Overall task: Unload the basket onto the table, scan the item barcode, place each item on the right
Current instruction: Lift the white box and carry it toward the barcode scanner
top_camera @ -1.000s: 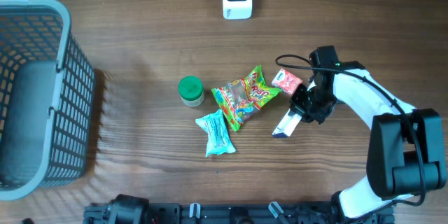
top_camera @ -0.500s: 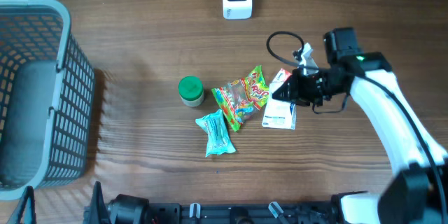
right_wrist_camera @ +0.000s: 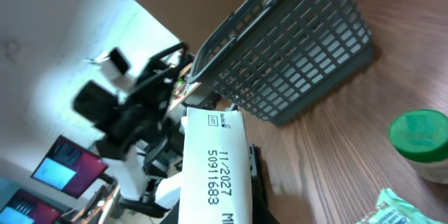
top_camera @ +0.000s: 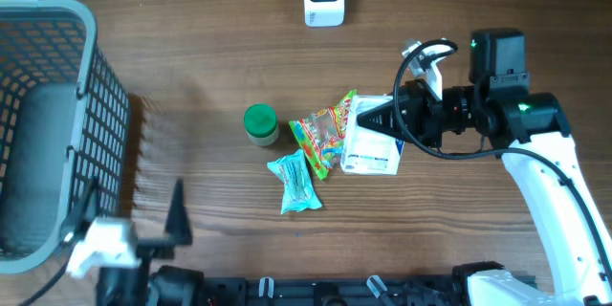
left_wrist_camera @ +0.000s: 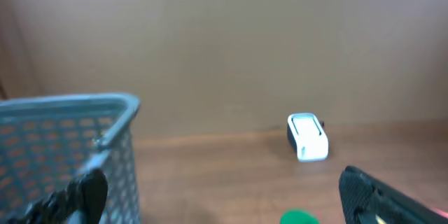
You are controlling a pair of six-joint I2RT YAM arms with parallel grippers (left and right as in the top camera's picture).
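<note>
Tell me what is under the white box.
The right end of the colourful candy bag lies beneath the white box; anything else on the table below it is covered.

We see a wood-grain table (top_camera: 191, 38) filling the overhead frame and a plain brown wall (left_wrist_camera: 224, 42) behind it in the left wrist view. Lower left of the right wrist view, screens (right_wrist_camera: 54, 173) glow.

Black print on the white carton (right_wrist_camera: 213, 171) reads a boxed "LOT", then "11/2027" and "50911683", a cut-off "M" at the bottom edge, lettering on the colourful snack packet (top_camera: 328, 134) too small to read.
</note>
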